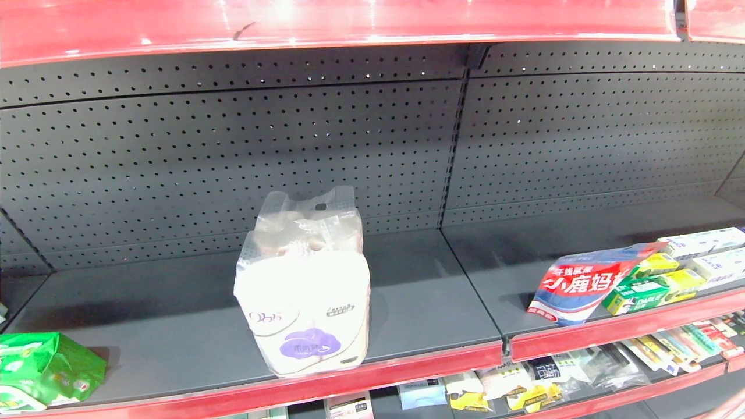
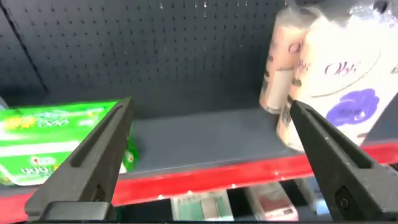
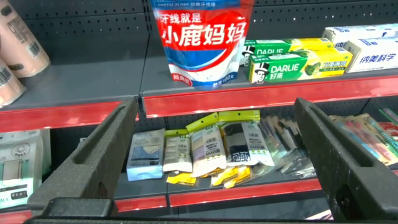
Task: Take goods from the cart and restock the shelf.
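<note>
toilet paper pack stands upright at the front edge of the shelf. green pack lies well to its left. left gripper and right gripper: both wide open, holding nothing.

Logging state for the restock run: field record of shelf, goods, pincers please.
shelf: dark grey, red front edge
toilet paper pack: upright, left bay, near front edge
green pack: far left, at front edge
red-and-blue pouch: right bay, left of toothpaste boxes
left pincer: open, empty
right pincer: open, empty
</note>
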